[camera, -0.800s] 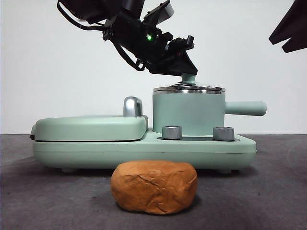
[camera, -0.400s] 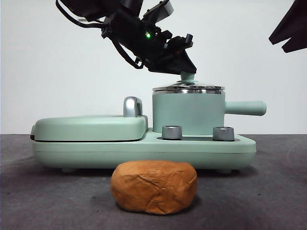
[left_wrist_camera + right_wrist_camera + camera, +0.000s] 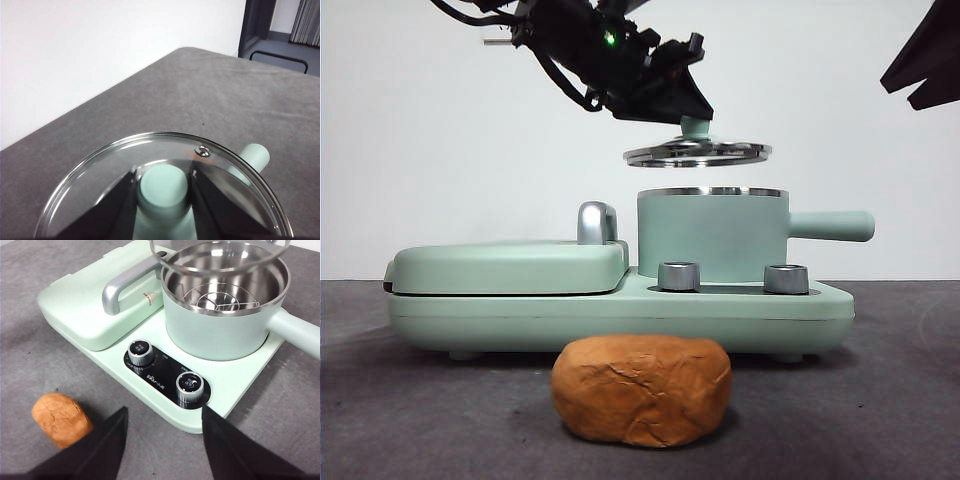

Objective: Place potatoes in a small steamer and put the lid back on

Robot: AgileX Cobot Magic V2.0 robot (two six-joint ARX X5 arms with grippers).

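Observation:
The orange-brown potato (image 3: 642, 389) lies on the table in front of the cooker; it also shows in the right wrist view (image 3: 61, 418). The small mint-green steamer (image 3: 712, 234) stands open on the cooker base, its steel rack visible inside in the right wrist view (image 3: 220, 295). My left gripper (image 3: 696, 122) is shut on the mint knob (image 3: 163, 189) of the glass lid (image 3: 697, 153) and holds the lid a little above the pot. The lid's rim shows in the right wrist view (image 3: 165, 260). My right gripper (image 3: 162, 440) is open and empty, high above the table in front of the cooker.
The mint-green cooker base (image 3: 620, 310) carries a flat grill cover (image 3: 505, 265) with a chrome handle (image 3: 596, 222) on its left side and two steel dials (image 3: 678, 276) in front. The pot's straight handle (image 3: 832, 225) sticks out to the right.
My left gripper has lifted the lid off the steamer; it now hangs a little above the pot rim. The potato and right arm have not moved.

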